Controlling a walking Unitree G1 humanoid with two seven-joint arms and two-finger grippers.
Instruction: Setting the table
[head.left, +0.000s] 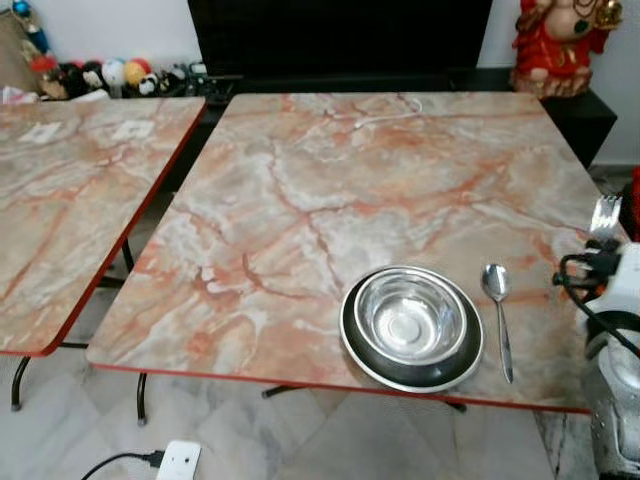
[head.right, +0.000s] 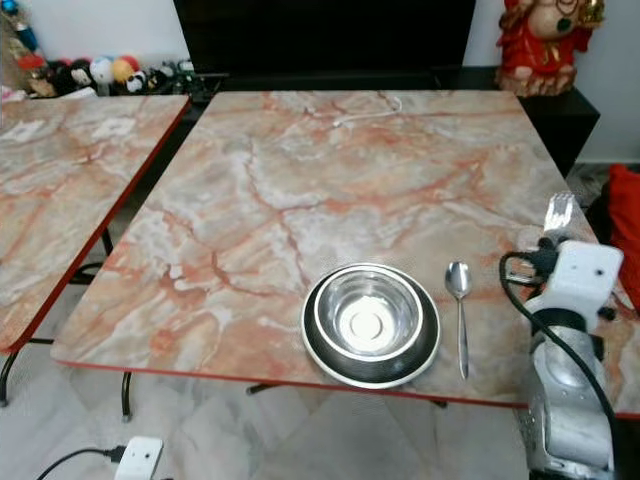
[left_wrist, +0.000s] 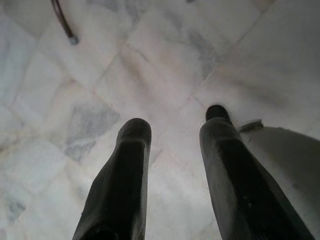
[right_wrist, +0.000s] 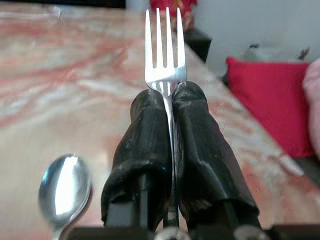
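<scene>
The right gripper (right_wrist: 169, 107) is clenched on a silver fork (right_wrist: 165, 47), its tines pointing up past the fingertips, and hovers over the right side of the marble-patterned table (head.left: 300, 200), just right of the spoon (head.left: 497, 315). The spoon lies beside a steel bowl (head.left: 410, 318) that sits in a dark plate (head.left: 385, 365) near the table's front edge. The left gripper (left_wrist: 172, 140) hangs released above the tiled floor (left_wrist: 150, 65), its fingers apart.

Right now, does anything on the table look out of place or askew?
Mostly tidy: the steel bowl sits centred on the dark plate, the spoon straight beside it. One oddity: a white cable lies on the table's far edge. The right gripper holds the fork.
</scene>
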